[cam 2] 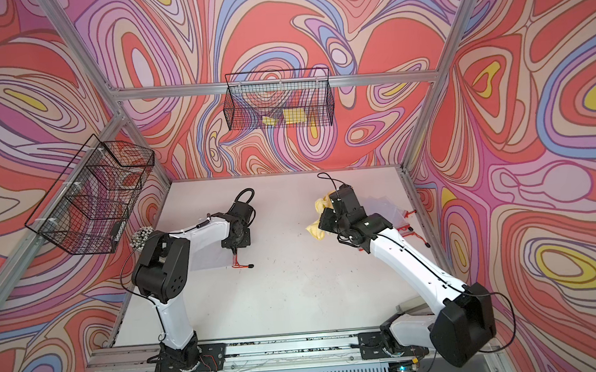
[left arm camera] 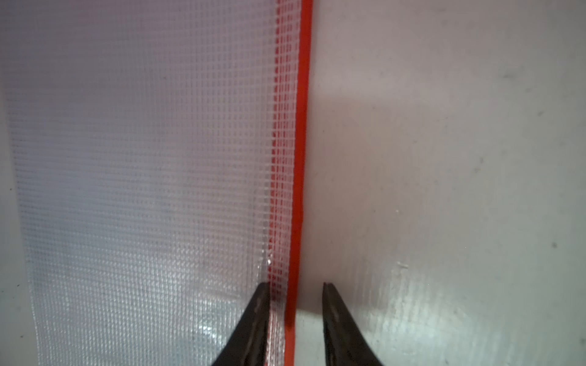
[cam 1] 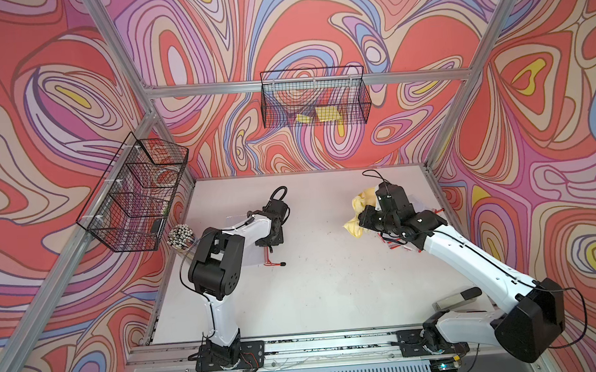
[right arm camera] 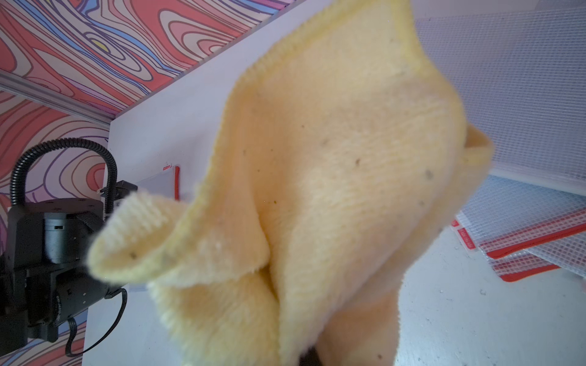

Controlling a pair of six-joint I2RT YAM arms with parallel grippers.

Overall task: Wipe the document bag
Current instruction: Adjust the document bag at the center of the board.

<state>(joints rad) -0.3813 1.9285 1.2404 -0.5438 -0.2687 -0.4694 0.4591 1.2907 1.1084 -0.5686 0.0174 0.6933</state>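
A black wire basket [cam 1: 273,103] on the far wall holds yellow pieces [cam 1: 327,114]. A divided wire basket [cam 1: 114,219] hangs left, above a bundle of white-tipped sticks [cam 1: 181,236] at the white table [cam 1: 331,298] edge. A grey-black object [cam 1: 454,299] lies near right.

The document bag [left arm camera: 142,158] was clear plastic with a white grid weave and 1 red zip edge [left arm camera: 301,126]. It lay flat on the white table [left arm camera: 444,158], toward its left side. The yellow cloth [right arm camera: 333,158], flecked with dark specks, hung bunched in folds above the table's far right part.
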